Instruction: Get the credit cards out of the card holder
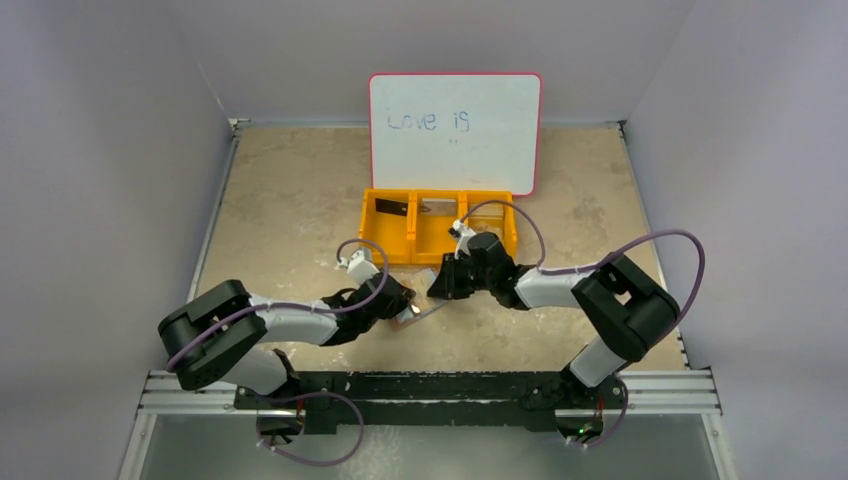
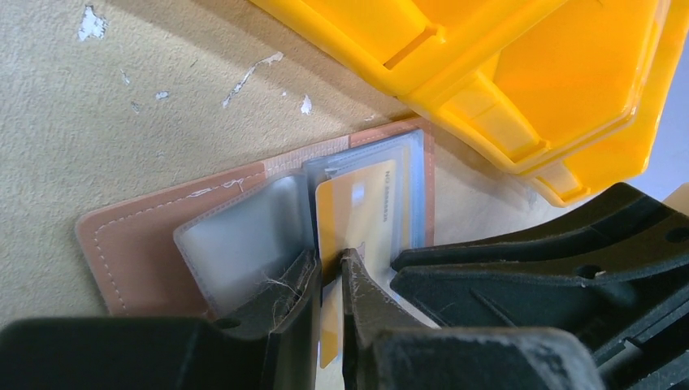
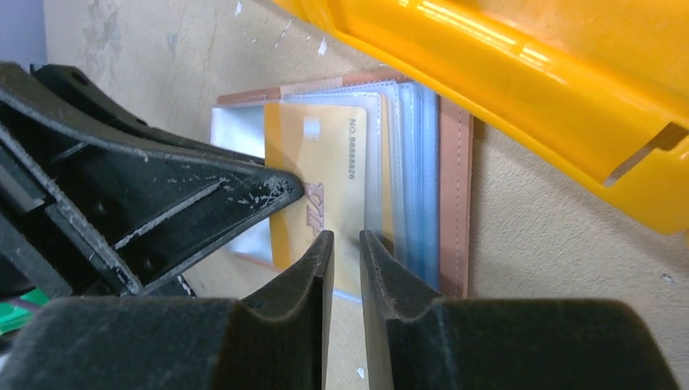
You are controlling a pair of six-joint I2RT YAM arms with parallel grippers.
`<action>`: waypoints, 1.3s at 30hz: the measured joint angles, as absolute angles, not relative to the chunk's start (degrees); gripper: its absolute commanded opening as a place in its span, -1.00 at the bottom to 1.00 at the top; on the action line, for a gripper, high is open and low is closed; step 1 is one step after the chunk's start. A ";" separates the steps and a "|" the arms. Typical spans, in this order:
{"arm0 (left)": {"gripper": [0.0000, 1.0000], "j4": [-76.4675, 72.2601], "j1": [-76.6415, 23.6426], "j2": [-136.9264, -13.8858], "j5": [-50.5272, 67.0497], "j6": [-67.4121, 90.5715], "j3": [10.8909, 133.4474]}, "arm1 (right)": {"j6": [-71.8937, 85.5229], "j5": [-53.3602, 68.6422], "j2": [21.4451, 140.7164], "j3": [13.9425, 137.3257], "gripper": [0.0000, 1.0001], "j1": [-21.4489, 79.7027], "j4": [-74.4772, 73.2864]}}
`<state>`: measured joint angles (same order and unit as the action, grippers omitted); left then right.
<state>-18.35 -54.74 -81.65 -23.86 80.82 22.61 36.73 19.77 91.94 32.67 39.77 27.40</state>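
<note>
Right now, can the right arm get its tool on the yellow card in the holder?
Probably yes: the right tool is poised at the exposed near end of the yellow card; the left tool crowds only one edge.

Top external: fixed, high behind the arm bases, tilted down and forward. Far view, covers the whole counter (image 1: 290, 200) up to the whiteboard (image 1: 455, 130) at the back wall, both arms in frame. Left wrist: very close and low, looks out along its own jaws at the open card holder (image 2: 138, 236), yellow card (image 2: 361, 203) and orange tray (image 2: 552, 73). Right wrist: just as close, facing in from the opposite side. Both wrist views share holder, card, tray edge, and each shows the other arm's jaws.
</note>
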 measured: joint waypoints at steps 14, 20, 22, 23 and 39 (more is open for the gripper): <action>-1.00 -13.52 -54.76 -79.18 -24.23 79.92 23.40 | 36.67 15.18 91.88 35.18 -0.52 40.12 23.70; -1.00 -13.30 -54.76 -79.11 -24.27 79.72 23.40 | 35.33 12.21 91.85 36.45 -0.41 40.27 22.44; -1.00 -13.23 -54.76 -79.11 -24.27 79.68 23.42 | 34.46 10.04 91.85 37.45 -0.41 40.82 20.51; -1.00 -13.23 -54.76 -79.11 -24.29 79.68 23.42 | 33.85 8.73 91.85 38.04 -0.40 41.36 19.57; -1.00 -13.19 -54.76 -79.11 -24.36 78.65 23.57 | 28.82 -5.45 92.53 42.28 -0.17 49.17 12.47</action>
